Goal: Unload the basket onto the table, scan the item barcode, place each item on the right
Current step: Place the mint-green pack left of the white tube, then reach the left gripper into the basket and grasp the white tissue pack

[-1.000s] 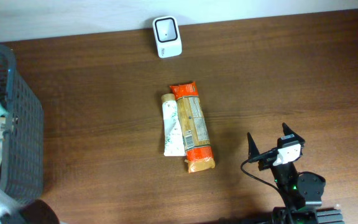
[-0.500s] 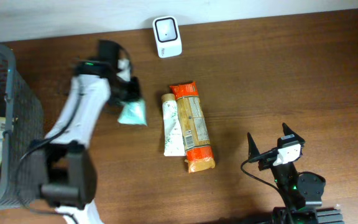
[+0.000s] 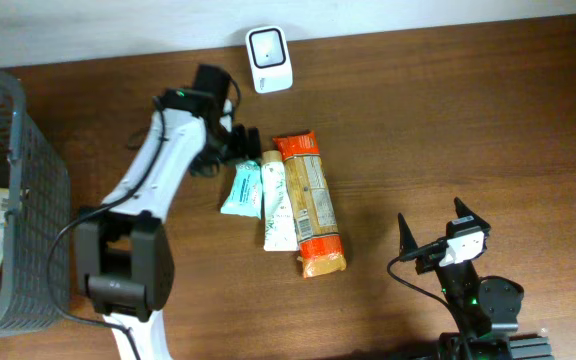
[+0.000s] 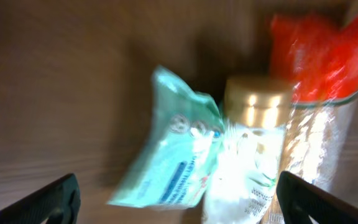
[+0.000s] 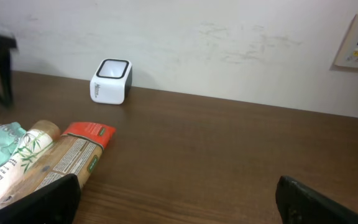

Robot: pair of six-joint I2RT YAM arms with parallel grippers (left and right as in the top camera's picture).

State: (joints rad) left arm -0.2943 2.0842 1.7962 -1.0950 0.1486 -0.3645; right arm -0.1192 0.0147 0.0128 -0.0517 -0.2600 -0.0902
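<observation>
the left tool (image 3: 240,146) had carried the crinkly teal packet (image 3: 241,189) rightward and released it, jaws wide, on the wooden tabletop (image 3: 468,120), touching a gold-capped tube (image 3: 277,205); its print was unreadable. the right tool (image 3: 438,232) stood open.

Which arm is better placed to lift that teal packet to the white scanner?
Left. Its open gripper hangs right by the teal packet, close to the scanner; the right gripper sits far off.

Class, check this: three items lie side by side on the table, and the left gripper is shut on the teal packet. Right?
No: the left gripper is open above the teal packet, as the left wrist view shows. The rest holds.
</observation>
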